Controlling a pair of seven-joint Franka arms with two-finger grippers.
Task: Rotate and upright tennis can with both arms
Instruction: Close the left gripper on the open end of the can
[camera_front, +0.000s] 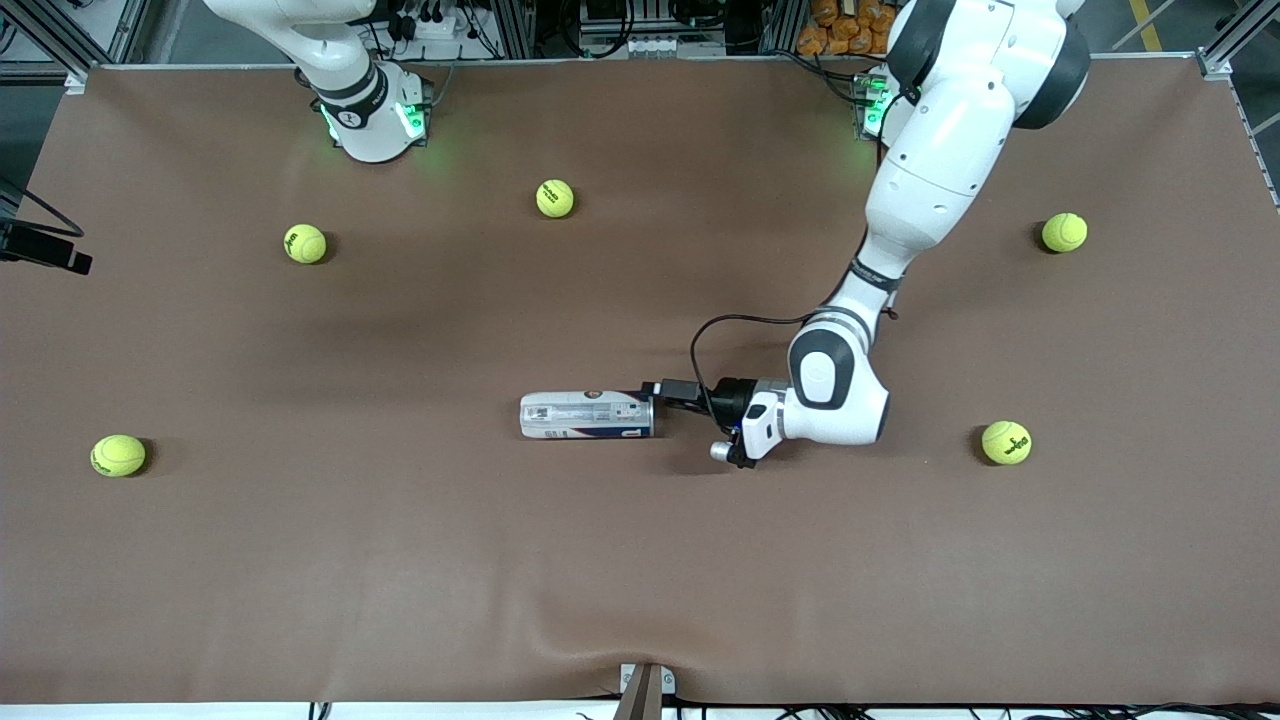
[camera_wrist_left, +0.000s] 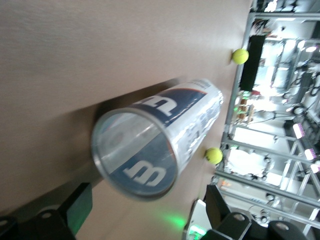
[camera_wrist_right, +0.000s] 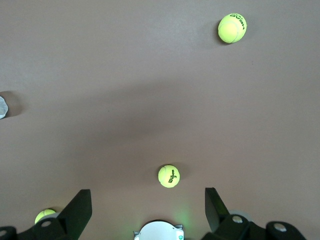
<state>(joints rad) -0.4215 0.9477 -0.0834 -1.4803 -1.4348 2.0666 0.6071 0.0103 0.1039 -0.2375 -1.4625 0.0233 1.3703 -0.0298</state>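
I am seeing the tennis can (camera_front: 587, 415) lying on its side near the middle of the brown surface (camera_front: 640, 560), its long axis running between the two arms' ends of the surface. Its open silvery rim is facing the left arm's end, and through the left wrist view I am looking straight into that mouth (camera_wrist_left: 134, 155), with the dark-blue label and white "W" showing along the can's wall.

The left hand (camera_front: 655, 392) is sitting low at the can's open end, its fingers (camera_wrist_left: 75, 205) spread wide and released, one on each side of the rim in the left wrist view; I cannot tell whether either finger is touching the can. Nothing is being grasped.

The right hand (camera_wrist_right: 147, 207) is waiting up high over the surface near its own base, fingers (camera_wrist_right: 82, 205) likewise spread and released, looking down on the brown cover and some tennis balls.

Five tennis balls are lying scattered well apart from the can: two (camera_front: 555, 198) (camera_front: 305, 243) farther from the front camera near the right arm's base, one (camera_front: 118, 455) toward the right arm's end, and two (camera_front: 1064, 232) (camera_front: 1006, 442) toward the left arm's end.
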